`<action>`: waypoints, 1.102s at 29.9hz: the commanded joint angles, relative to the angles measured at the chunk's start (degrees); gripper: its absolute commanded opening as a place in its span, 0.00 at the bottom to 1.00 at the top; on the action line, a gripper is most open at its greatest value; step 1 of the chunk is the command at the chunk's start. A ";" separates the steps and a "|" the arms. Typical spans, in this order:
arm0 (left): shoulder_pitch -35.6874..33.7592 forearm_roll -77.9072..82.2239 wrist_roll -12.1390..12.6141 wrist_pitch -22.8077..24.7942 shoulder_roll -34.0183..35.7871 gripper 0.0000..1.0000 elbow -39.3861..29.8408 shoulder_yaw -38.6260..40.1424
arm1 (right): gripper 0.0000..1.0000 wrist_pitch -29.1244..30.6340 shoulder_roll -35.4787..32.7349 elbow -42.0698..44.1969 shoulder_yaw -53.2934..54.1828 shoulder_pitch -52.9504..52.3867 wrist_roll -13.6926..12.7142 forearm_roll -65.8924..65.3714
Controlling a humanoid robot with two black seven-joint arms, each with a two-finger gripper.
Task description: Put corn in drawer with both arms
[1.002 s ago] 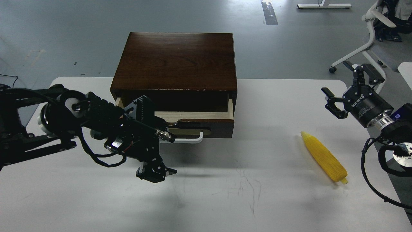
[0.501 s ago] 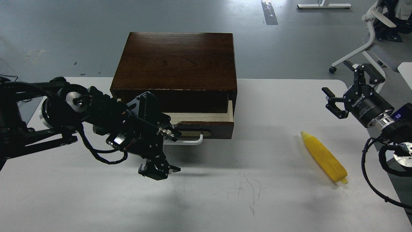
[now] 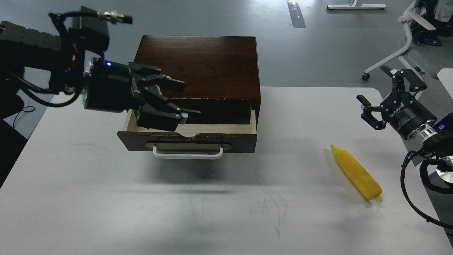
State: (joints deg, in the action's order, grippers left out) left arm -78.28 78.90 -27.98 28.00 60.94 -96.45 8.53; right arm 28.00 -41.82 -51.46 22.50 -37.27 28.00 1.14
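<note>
The yellow corn [image 3: 356,173] lies on the white table at the right, tapered end pointing up-left. The dark wood cabinet [image 3: 194,67] stands at the table's back middle. Its drawer [image 3: 187,142] is pulled partly out, showing a pale wood rim and a white bar handle [image 3: 187,155]. My left gripper [image 3: 177,101] hovers over the drawer's left part with its fingers spread, holding nothing. My right gripper [image 3: 387,95] is open and empty at the table's right edge, above and to the right of the corn.
A white office chair [image 3: 407,39] stands on the grey floor behind the table's right corner. The table [image 3: 226,212] shows faint scratch marks near the front middle. Black cables hang from my right arm [image 3: 410,191] by the table's right edge.
My left arm has risen from in front of the handle to above the drawer's left part. The right gripper has barely moved. The corn has not moved.
</note>
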 commanded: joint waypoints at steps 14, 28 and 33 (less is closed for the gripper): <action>22.81 -75.02 -0.02 0.00 2.00 0.99 26.57 -0.18 | 1.00 0.00 -7.75 -6.89 -0.27 -0.78 0.00 -11.23; 27.92 -82.77 -0.02 0.00 -2.93 0.99 30.18 0.52 | 1.00 0.00 -23.92 -17.70 -1.32 -5.44 0.00 -78.46; 28.01 -82.77 -0.02 0.00 -3.02 0.99 29.74 0.78 | 1.00 0.00 -23.14 -17.89 -5.09 -5.79 0.00 -87.36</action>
State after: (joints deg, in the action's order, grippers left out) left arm -50.37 -3.87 -28.00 28.00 57.93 -66.53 9.21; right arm 28.02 -65.55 -69.44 20.08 -42.77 28.00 -81.93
